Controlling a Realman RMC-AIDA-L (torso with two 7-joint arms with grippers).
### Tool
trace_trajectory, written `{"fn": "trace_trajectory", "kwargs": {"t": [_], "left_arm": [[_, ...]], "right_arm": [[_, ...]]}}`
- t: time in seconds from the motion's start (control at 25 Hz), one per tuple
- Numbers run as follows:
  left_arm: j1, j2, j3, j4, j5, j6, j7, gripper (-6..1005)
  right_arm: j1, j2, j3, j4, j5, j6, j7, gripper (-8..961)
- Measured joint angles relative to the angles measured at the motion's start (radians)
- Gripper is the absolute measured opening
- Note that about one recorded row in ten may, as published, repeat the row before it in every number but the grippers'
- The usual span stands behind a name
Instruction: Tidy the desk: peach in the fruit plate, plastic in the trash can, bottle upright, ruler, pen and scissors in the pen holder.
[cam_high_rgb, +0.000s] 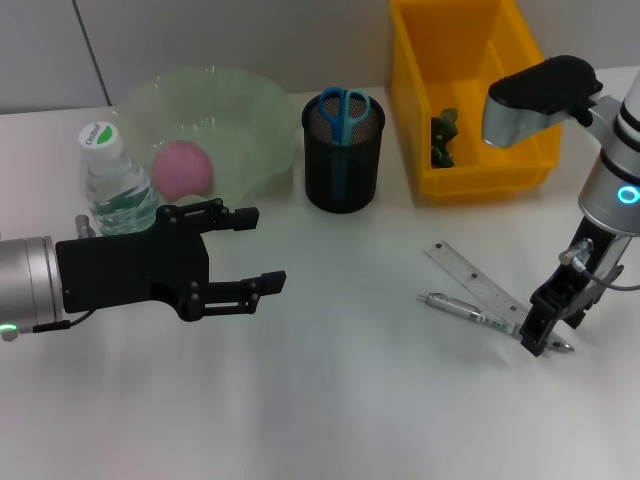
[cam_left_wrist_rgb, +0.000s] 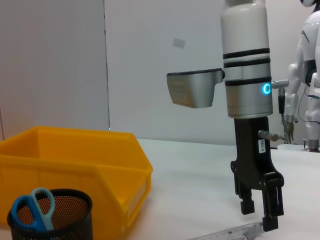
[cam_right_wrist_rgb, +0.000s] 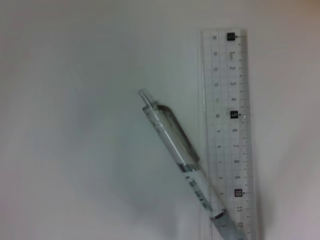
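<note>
Right gripper pointing straight down at the worktop, its fingers well parted and set over the near ends of the ruler and pen, gripping neither as far as can be seen. Ruler and pen lie flat, meeting in a narrow V at the fingers and spreading apart away from them. Left gripper held level above the worktop, fingers wide open and empty, aimed toward the pen holder, which already contains the scissors. Just behind the left fingers stands the bottle, upright, with the peach in the plate beside it. Beyond the right fingers, green plastic lies in the yellow bin.
</note>
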Motion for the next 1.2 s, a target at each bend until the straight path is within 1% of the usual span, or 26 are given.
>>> {"fn": "trace_trajectory", "kwargs": {"t": [0.68, 0.8, 1.2], "left_arm": [[0.0, 0.0, 0.0, 0.0, 0.0, 0.003, 0.0, 759], [0.0, 0.0, 0.0, 0.0, 0.0, 0.003, 0.0, 759], [0.0, 0.0, 0.0, 0.0, 0.0, 0.003, 0.0, 759]], "right_arm": [[-0.011, 0.007, -0.003, 0.009, 0.0, 0.028, -0.004, 652], [-0.014, 0.007, -0.003, 0.012, 0.0, 0.032, -0.003, 597], [-0.014, 0.007, -0.003, 0.011, 0.0, 0.042, -0.004, 589]]}}
